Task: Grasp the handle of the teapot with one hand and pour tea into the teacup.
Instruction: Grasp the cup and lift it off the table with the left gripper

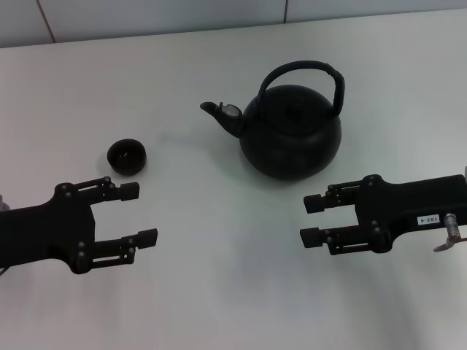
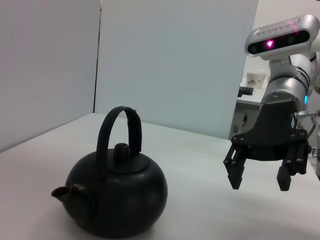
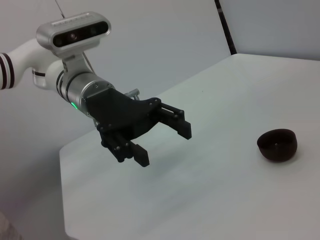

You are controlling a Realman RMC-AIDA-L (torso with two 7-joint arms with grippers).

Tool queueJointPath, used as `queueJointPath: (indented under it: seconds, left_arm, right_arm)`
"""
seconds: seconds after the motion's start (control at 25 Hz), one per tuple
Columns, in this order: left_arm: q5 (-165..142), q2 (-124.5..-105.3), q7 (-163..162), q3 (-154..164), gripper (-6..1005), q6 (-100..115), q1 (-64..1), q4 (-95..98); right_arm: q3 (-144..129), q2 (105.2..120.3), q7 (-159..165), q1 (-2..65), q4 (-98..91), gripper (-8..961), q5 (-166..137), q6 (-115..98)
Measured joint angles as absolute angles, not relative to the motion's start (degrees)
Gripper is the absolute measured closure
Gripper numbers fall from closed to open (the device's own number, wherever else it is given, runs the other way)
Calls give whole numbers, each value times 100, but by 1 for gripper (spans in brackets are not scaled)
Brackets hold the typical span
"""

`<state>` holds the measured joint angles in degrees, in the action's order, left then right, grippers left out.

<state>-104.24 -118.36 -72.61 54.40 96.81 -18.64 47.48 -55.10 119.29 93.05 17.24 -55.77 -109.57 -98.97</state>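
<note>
The large round black teapot (image 1: 292,135) stands upright at the middle back of the white table, its spout (image 1: 222,113) pointing toward the robot's left. The arched black handle (image 1: 332,76) rises over its lid. The tiny black teacup (image 1: 127,156) sits to the left of the spout, apart from the pot. My left gripper (image 1: 140,214) hovers open just in front of the teacup, holding nothing. My right gripper (image 1: 311,219) is open in front of the teapot's right side, also holding nothing. The left wrist view shows the teapot (image 2: 117,200), handle (image 2: 132,125) and right gripper (image 2: 259,182). The right wrist view shows the left gripper (image 3: 164,145) and teacup (image 3: 277,145).
The white table (image 1: 219,292) ends at a pale wall (image 1: 146,14) behind the teapot. The right wrist view shows the table's edge (image 3: 62,190) beyond the left arm. A paper cup (image 2: 256,79) stands on a distant desk off the table.
</note>
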Motion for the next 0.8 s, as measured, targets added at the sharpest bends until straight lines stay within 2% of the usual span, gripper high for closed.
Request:
queueJointPath:
  seconds: [0.8]
  left_arm:
    - [-10424,-11830,-7269,5440,230,9730,-1752,4746]
  right_arm:
    - [-5669,11917,9286,1801,-5580,318,-10971,-9882]
